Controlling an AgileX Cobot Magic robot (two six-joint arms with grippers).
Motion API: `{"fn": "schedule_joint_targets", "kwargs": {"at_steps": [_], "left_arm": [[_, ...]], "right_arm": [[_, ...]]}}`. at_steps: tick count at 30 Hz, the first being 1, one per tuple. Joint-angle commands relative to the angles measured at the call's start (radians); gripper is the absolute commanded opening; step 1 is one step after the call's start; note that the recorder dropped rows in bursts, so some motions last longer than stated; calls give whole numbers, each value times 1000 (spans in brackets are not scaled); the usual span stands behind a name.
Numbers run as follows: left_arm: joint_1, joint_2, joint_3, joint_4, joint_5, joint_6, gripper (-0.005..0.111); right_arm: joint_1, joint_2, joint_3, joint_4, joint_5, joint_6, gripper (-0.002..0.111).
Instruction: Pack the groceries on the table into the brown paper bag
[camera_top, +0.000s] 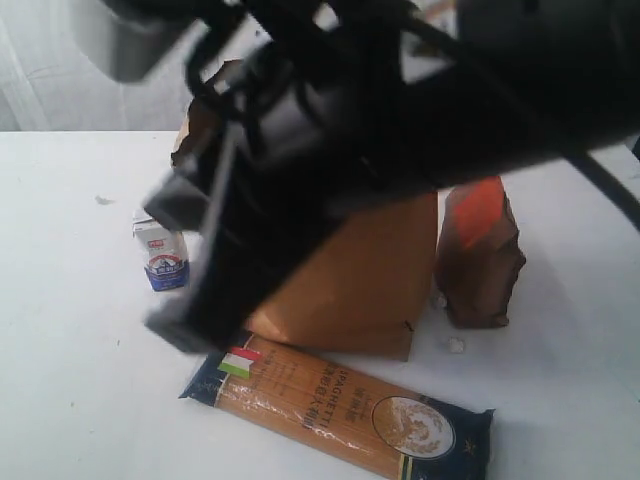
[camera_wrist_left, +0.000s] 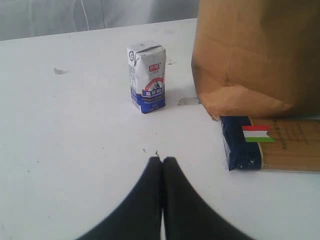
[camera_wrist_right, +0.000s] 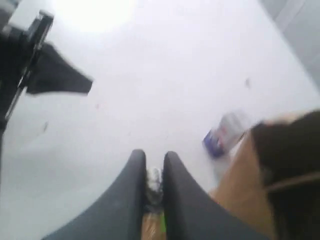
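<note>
The left black pincer is closed on nothing, over the wide white table. The small white and blue milk carton stands upright near the tall brown paper bag. The long spaghetti pack lies flat right by the bag's bottom. The right black pincer is blurry, and I cannot tell if it holds anything.

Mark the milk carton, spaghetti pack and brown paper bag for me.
milk carton (camera_wrist_left: 148, 80): left wrist view, on its printed front face.
spaghetti pack (camera_top: 320, 395): exterior view, on the orange middle of the pack.
brown paper bag (camera_wrist_left: 255, 50): left wrist view, on its creased side wall.
</note>
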Motion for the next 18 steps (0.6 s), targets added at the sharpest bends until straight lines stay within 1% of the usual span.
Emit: {"fn": "schedule_joint_targets", "kwargs": {"at_steps": [1,4,7,9,12,15,18], "left_arm": [[1,-5,5,-2,2,-7,0],[1,-5,5,-2,2,-7,0],[1,-5,5,-2,2,-7,0],[1,-5,5,-2,2,-7,0],[1,-5,5,-2,2,-7,0],[1,-5,5,-2,2,-7,0],[1,-5,5,-2,2,-7,0]], "right_arm": [[9,70,-107,-112,-239,28,0],[-19,107,-185,-132,-354,103,0],[-63,152,-266,-145,-367,195,0],[-113,189,-319,-160,-316,278,0],[-174,249,-401,-193,-173,387,0],[-202,313,-467,-265,-3,404,0],[-218,361,-507,-307,89,406,0]]}}
